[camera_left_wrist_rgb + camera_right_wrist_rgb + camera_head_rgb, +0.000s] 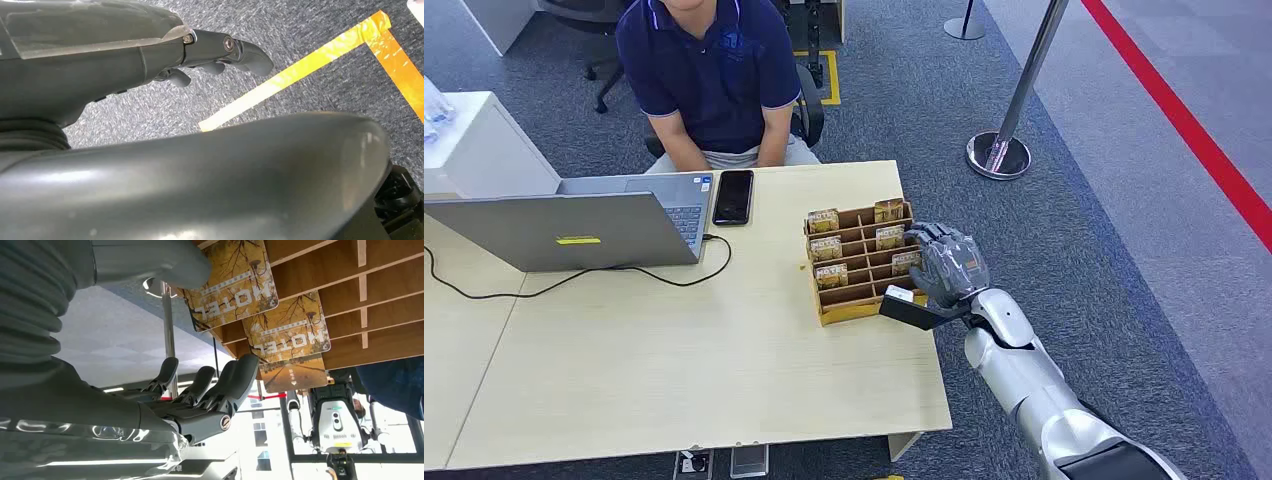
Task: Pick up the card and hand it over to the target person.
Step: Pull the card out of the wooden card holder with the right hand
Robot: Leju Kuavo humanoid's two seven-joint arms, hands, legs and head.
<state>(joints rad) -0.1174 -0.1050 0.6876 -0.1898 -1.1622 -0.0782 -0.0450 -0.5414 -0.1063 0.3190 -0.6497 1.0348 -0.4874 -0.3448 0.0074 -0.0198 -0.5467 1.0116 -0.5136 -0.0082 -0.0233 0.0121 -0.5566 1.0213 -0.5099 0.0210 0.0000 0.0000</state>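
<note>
A wooden card rack (864, 311) stands on the table's right part, holding several yellow "HOTEL" cards (890, 237). My right hand (949, 265) is at the rack's right end, fingers spread beside the card (905, 262) in a near slot. Close up in the right wrist view, the cards (235, 285) stick out of the rack (385, 305), and my right hand (200, 390) has its fingers (240, 375) stretched toward them, gripping nothing. The person (709, 70) in a navy shirt sits behind the table. My left hand (200, 50) hangs over the carpet, holding nothing.
A grey laptop (564, 230) with a black cable and a black phone (733, 196) lie on the table (674, 370) in front of the person. A metal stanchion (999, 155) stands on the carpet to the right. Yellow floor tape (300, 75) runs below my left hand.
</note>
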